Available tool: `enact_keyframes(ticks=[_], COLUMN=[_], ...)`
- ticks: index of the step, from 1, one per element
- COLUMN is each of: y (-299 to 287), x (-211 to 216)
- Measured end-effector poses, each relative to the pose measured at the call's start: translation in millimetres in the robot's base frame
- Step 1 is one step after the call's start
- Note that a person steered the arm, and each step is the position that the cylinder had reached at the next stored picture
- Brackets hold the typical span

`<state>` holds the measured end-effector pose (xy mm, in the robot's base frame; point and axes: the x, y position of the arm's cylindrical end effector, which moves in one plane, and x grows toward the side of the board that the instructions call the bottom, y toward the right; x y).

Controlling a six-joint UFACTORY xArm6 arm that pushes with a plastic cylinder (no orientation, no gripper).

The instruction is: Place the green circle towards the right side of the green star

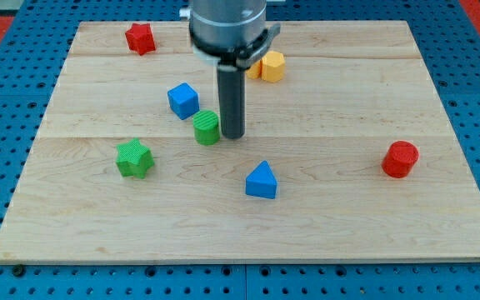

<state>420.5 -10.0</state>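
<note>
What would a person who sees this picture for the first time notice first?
The dark rod fills the upper middle, and my tip rests beside the green circle block, on its right. The green star block lies left of and below them, and a red cylinder block stands alone at the right of the wooden board.

So the arm is pretty plain looking. What shows of it is a fat round grey metal housing [226, 23] with a smooth, slightly shiny side, cut off by the top of the frame. Under that sits a darker, near-black collar [233, 55] that flares out a bit to the view's right, like a clamp bracket. Out of the collar comes a straight dark grey rod [231, 96], cylindrical, same thickness all the way, with a faint lighter streak along it. My tip [232, 135] is just the flat blunt end of that rod. I can't make out any cables, screws or markings.
</note>
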Motion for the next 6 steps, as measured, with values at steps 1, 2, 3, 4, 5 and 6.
enact_keyframes(ticks=[1,2,3,4,5,6], y=[-42.3,-88.2,-68.1,-45.2,-2.8,-23.8], x=[-23.7,16.6,5.9,-30.1,-27.7,-4.4])
